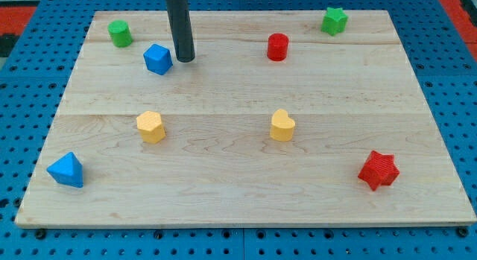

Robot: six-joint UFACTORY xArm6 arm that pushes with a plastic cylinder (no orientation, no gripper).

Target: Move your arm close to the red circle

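Observation:
The red circle (pixel 277 47) is a short red cylinder standing on the wooden board near the view's top, right of centre. My tip (pixel 184 59) is the lower end of the dark rod, resting on the board well to the left of the red circle. It sits just right of a blue cube-like block (pixel 158 59), close to it but with a small gap showing.
A green cylinder (pixel 119 33) is at the top left, a green star (pixel 335 21) at the top right. A yellow hexagon block (pixel 150 127) and a yellow heart (pixel 282 125) lie mid-board. A blue triangle block (pixel 67 170) is bottom left, a red star (pixel 378 170) bottom right.

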